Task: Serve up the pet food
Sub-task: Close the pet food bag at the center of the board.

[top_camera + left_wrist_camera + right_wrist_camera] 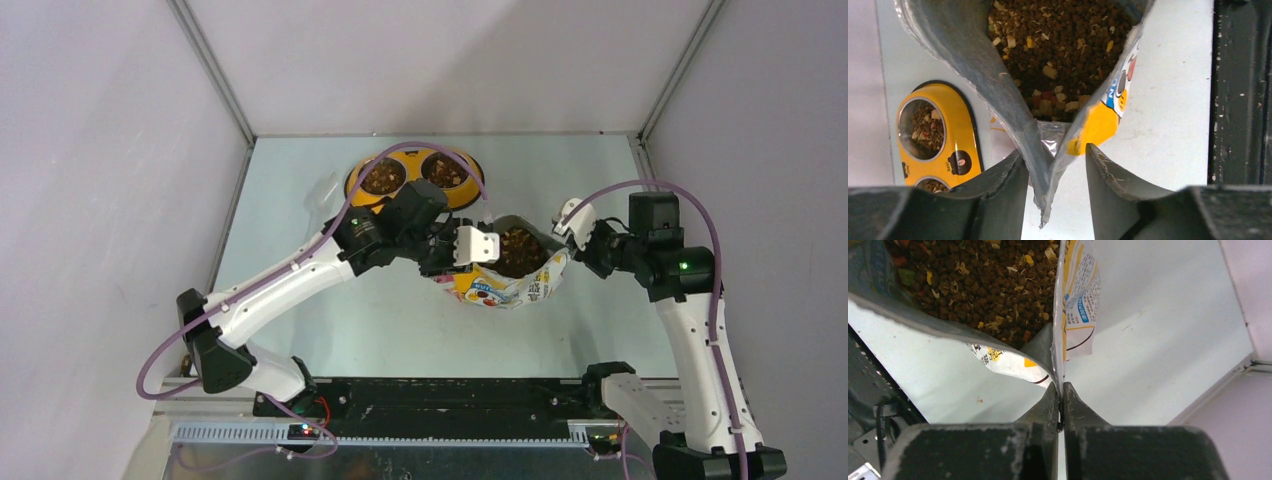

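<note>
The pet food [520, 250] is brown kibble filling an open yellow-white foil bag [505, 288] at mid-table, held up between both arms. My left gripper [1055, 165] is open around the bag's left corner seam. The foil lies against one finger [1003, 185], and a gap separates it from the other finger [1113, 180]. My right gripper [1061, 392] is shut on the bag's right edge [1078, 305]. Kibble [1063, 45] shows inside the mouth in both wrist views [983, 285]. From above, the left gripper [478, 245] and right gripper [566, 222] flank the bag.
A yellow double bowl [412, 172] with kibble in both steel cups stands behind the bag, close to the left arm; it also shows in the left wrist view [958, 130]. Grey walls enclose the table on three sides. A black rail [430, 395] runs along the near edge.
</note>
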Available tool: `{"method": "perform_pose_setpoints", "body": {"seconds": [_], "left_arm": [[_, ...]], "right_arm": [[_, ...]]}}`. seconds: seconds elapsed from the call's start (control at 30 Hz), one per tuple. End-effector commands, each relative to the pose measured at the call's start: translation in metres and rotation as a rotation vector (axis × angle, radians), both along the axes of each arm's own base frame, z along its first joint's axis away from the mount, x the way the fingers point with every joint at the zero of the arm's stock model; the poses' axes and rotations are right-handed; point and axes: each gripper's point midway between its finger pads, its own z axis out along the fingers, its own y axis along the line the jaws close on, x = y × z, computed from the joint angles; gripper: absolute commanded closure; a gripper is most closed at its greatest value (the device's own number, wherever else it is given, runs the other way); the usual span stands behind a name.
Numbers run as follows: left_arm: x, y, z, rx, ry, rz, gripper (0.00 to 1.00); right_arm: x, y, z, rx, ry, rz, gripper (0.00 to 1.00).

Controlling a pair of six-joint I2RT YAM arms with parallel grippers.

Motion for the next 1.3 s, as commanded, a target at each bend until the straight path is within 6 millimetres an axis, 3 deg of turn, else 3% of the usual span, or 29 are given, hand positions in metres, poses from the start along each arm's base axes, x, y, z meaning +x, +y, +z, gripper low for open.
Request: {"method": "perform_pose_setpoints", "body": {"seconds": [0.0,0.1,0.3,0.33,0.43,0.5,0.6,0.97,1.13,1.27], "left_arm": [[0.009,-0.004,0.004,0.005,-0.073,0.035,0.54],[0.013,-0.002,0.003,0.02,-0.087,0.052,0.63],[0.019,0.005,-0.001,0.053,-0.119,0.08,0.72],[0.019,0.006,-0.002,0.056,-0.121,0.082,0.72],[0.018,0.008,-0.004,0.063,-0.12,0.082,0.56],[0.018,0.008,-0.007,0.07,-0.12,0.079,0.51],[0.018,0.009,-0.014,0.082,-0.122,0.077,0.51],[0.019,0.004,-0.02,0.103,-0.13,0.06,0.7],[0.018,0.004,-0.022,0.115,-0.131,0.052,0.99],[0.014,0.008,-0.028,0.143,-0.123,0.024,1.0]], "right_arm": [[0.022,-0.001,0.014,0.06,-0.07,-0.008,1.0],[0.026,-0.003,0.013,0.08,-0.064,-0.014,1.0],[0.035,-0.007,0.014,0.139,-0.054,-0.034,1.0],[0.037,-0.006,0.014,0.151,-0.048,-0.032,1.0],[0.043,-0.008,0.012,0.179,-0.031,-0.052,1.0],[0.045,-0.008,0.01,0.195,-0.009,-0.058,1.0],[0.05,-0.009,0.008,0.215,0.017,-0.072,1.0],[0.059,-0.019,0.002,0.249,0.054,-0.132,1.0],[0.063,-0.025,0.0,0.243,0.056,-0.154,1.0],[0.069,-0.03,-0.001,0.238,0.064,-0.17,1.0]]}}
